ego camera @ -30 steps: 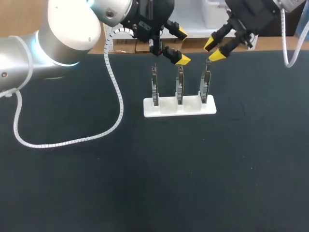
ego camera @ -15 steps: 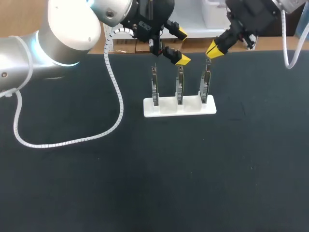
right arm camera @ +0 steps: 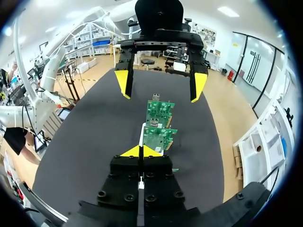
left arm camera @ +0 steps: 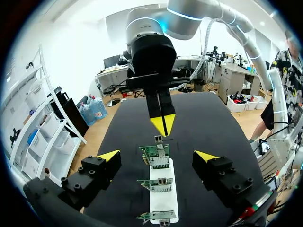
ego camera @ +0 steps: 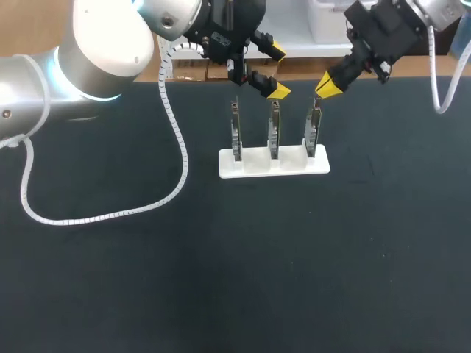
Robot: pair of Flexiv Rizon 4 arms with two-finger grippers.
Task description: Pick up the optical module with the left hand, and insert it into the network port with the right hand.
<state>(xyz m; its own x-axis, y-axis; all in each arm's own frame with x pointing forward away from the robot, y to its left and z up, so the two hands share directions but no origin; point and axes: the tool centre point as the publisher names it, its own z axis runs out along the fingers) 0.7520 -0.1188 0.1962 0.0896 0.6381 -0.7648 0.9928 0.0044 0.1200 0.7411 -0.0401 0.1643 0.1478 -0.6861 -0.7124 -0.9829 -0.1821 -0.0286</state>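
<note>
Open one second ago, our right gripper (ego camera: 330, 83) is now closed, tips pressed together just above rightmost card (ego camera: 313, 132), nothing visibly held. Our left gripper (ego camera: 278, 71) wide open, empty, above middle card (ego camera: 273, 131) in white holder (ego camera: 250, 168). We cannot pick out optical module itself. We judge it small, light, rigid, slick; grip long flat sides, connector end free
</note>
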